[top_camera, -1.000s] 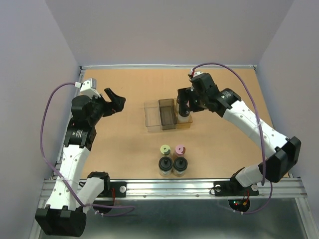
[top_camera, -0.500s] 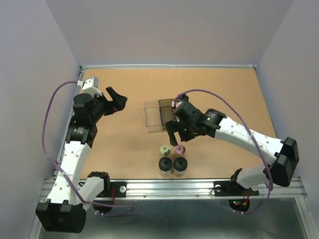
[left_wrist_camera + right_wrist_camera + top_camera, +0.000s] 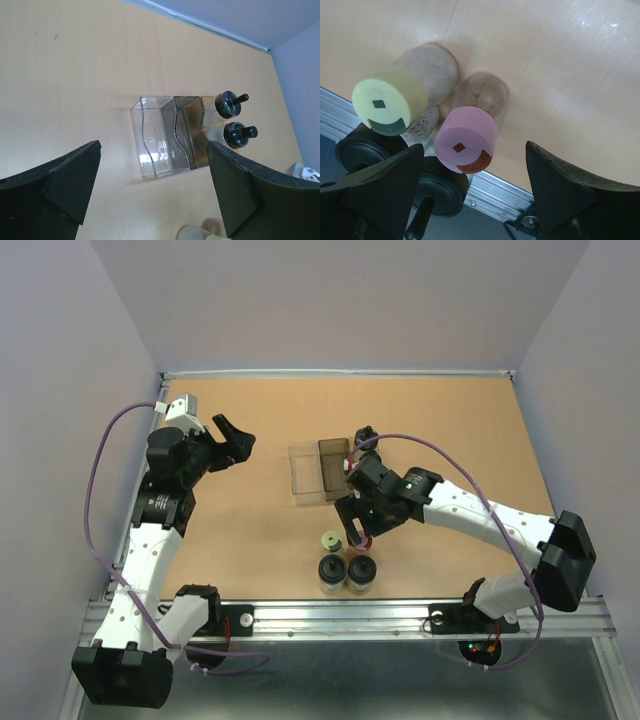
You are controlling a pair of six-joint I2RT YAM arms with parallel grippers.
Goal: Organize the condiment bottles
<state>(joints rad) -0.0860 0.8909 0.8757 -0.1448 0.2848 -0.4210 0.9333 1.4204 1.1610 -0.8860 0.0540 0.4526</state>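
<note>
The rack (image 3: 320, 472) stands mid-table. In the left wrist view its right compartment (image 3: 212, 125) holds two black-capped jars (image 3: 227, 104) (image 3: 239, 135); the other two compartments are bare. Near the front edge stand the yellow-green-capped jar (image 3: 330, 540), the pink-capped jar (image 3: 467, 140) and two black-capped jars (image 3: 331, 570) (image 3: 361, 571). My right gripper (image 3: 361, 532) is open just above the pink jar, one finger on each side of its cap, not touching. My left gripper (image 3: 236, 444) is open and empty, left of the rack.
An aluminium rail (image 3: 350, 615) runs along the front edge just in front of the black jars; it also shows in the right wrist view (image 3: 500, 192). Grey walls close the table on the left, back and right. My right arm crosses over the rack's right end.
My right gripper has left the rack's right compartment, swung toward the front edge and come down over the pink-capped jar. The left arm has barely moved.
</note>
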